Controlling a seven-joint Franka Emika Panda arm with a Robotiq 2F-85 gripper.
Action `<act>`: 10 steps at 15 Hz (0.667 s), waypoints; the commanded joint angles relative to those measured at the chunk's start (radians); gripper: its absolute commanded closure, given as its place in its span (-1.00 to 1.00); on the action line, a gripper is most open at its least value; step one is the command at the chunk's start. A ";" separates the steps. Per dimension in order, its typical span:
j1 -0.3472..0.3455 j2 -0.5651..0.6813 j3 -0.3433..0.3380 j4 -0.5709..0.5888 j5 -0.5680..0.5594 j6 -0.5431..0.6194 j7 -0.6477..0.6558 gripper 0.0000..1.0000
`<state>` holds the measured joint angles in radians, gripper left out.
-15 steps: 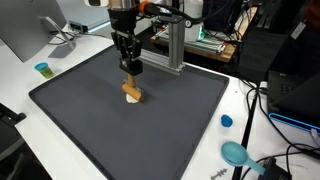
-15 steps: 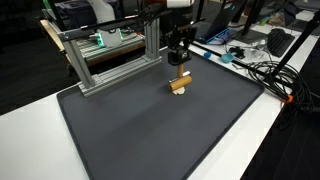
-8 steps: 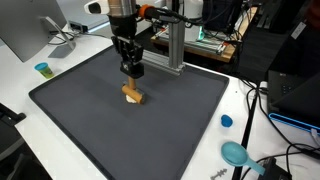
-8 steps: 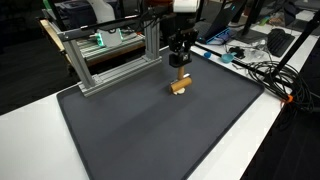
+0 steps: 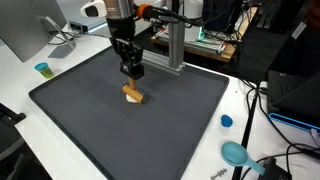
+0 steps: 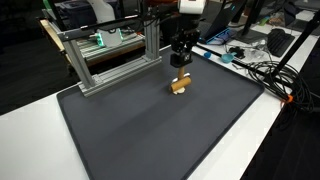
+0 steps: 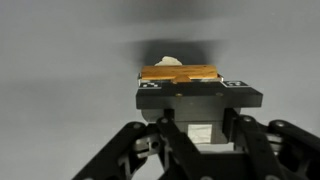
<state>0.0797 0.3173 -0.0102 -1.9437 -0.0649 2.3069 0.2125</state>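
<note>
I have the gripper [image 5: 131, 72] directly above the wooden roller [image 5: 133, 95], closed on its handle. The roller is held over the dark mat [image 5: 60, 100], upper centre of frame. In the wrist view, the roller's long axis runs left to right. The fingers stand apart, with the handle between them.

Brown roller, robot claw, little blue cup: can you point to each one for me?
Brown roller [image 5: 133, 94]: exterior view, on its top face.
Gripper [image 5: 132, 71]: exterior view, midway between its fingertips, above the roller.
Blue cup [image 5: 42, 69]: exterior view, on its side wall.
</note>
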 commanded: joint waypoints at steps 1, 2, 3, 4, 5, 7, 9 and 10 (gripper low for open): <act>-0.002 0.050 0.006 0.022 0.004 -0.076 -0.011 0.56; -0.003 0.053 0.006 0.028 0.006 -0.083 -0.011 0.56; -0.003 0.057 0.006 0.034 0.006 -0.091 -0.011 0.56; -0.002 0.059 0.006 0.041 0.005 -0.105 -0.008 0.56; 0.002 0.062 0.000 0.050 -0.006 -0.132 0.007 0.56; 0.000 0.064 0.002 0.059 0.003 -0.152 0.009 0.56; -0.006 0.051 0.004 0.043 0.021 -0.137 0.013 0.56; -0.020 0.014 0.005 0.011 0.039 -0.110 -0.006 0.56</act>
<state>0.0800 0.3529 -0.0091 -1.8992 -0.0607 2.1763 0.2166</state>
